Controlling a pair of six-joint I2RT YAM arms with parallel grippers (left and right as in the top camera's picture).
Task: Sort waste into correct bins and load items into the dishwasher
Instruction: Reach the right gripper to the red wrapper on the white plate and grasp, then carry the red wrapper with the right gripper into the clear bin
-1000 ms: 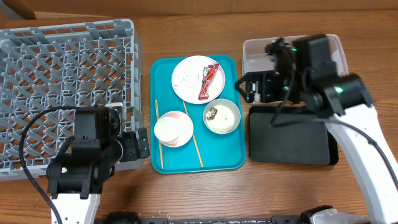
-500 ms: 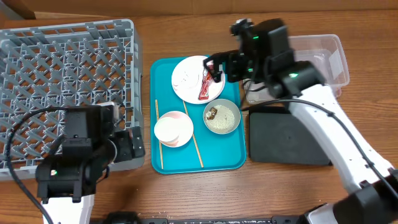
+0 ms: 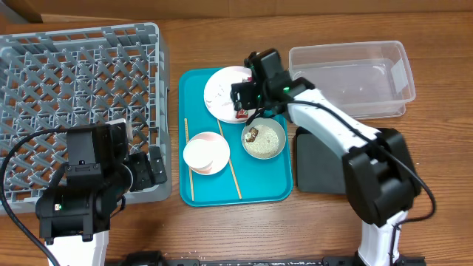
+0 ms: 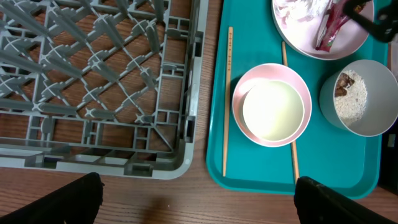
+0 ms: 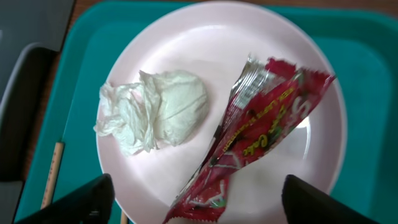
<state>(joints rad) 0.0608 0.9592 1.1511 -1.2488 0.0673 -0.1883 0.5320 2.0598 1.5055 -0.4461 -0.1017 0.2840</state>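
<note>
The red wrapper (image 5: 261, 143) and the crumpled tissue (image 5: 155, 109) lie on the white plate (image 5: 186, 43). My right gripper (image 5: 199, 199) is open just above the plate (image 3: 220, 92), its fingers either side of the wrapper's near end. The grey-green bowl (image 3: 263, 139) holds rice and a brown lump (image 3: 253, 134). The white cup (image 4: 272, 111) sits in the pink bowl (image 4: 239, 102). Two chopsticks (image 4: 227, 99) (image 4: 289, 124) lie beside that bowl. My left gripper (image 4: 198, 202) is open and empty over the table by the grey dish rack (image 3: 74, 96).
All the dishes stand on a teal serving tray (image 3: 273, 188). The clear tub (image 3: 347, 77) is at the back right. The black tray (image 3: 318, 166) lies in front of it, partly under my right arm.
My right arm has swung left from the clear tub to the white plate and now hovers over the wrapper. My left arm has shifted slightly.
</note>
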